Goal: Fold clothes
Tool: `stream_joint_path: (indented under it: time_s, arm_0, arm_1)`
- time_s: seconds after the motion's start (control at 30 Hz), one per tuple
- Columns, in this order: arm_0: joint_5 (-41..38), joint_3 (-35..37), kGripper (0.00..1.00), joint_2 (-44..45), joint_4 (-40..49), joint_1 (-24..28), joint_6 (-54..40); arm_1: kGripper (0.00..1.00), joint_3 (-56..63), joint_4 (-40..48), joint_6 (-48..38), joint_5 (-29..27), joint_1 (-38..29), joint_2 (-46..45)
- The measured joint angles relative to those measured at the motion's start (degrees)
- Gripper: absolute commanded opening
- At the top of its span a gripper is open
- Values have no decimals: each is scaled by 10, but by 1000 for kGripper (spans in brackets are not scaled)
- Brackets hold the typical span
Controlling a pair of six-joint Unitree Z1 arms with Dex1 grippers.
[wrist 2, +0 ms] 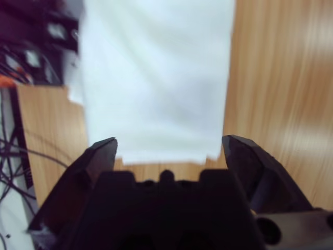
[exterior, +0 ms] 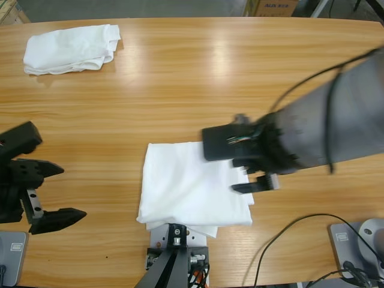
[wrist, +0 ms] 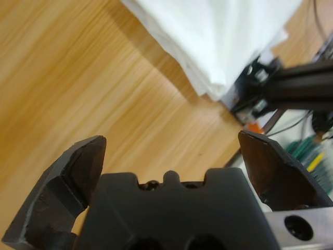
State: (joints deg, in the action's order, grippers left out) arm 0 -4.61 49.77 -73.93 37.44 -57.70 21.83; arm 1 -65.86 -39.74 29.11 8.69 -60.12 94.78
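Presently, a folded white shirt [exterior: 189, 189] lies flat on the wooden counter [exterior: 180, 90] near its front edge, at about the middle. Its lower layers show as stacked edges at the front corner in the left wrist view [wrist: 218, 41].

The right arm enters from the right side. Its tool [exterior: 252, 174] sits above the shirt's right edge, jaws spread, nothing between them. The right wrist view looks down on the shirt [wrist 2: 156, 78], which fills the upper middle; its near edge lies just ahead of the tool [wrist 2: 169, 148], with bare wood between.

The left tool [exterior: 57, 192] is at the left edge of the counter, well apart from the shirt, jaws spread wide and empty. The left wrist view confirms this [wrist: 171, 151], with bare wood ahead of it.

A second bundle [exterior: 72, 48] of white cloth, loosely folded, rests at the far left corner of the counter, well apart from both tools.
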Motion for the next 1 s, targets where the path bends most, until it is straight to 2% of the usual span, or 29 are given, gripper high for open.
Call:
stream_joint_path:
  time_s: [0.1,0.27,0.53,1.0]
  arm_0:
    - [1,0,1000,9,1,0,47]
    - [1,0,1000,11,1,0,61]
    - [10,-1,1000,11,1,0,62]
    - [18,-5,1000,11,1,0,62]
  arm_1:
    - [829,-33,0,21,25,-21,43]
    - [828,-49,0,48,40,-54,100]
    - [826,-68,0,61,-5,-61,154]
    - [806,-99,-4,55,-11,-61,190]
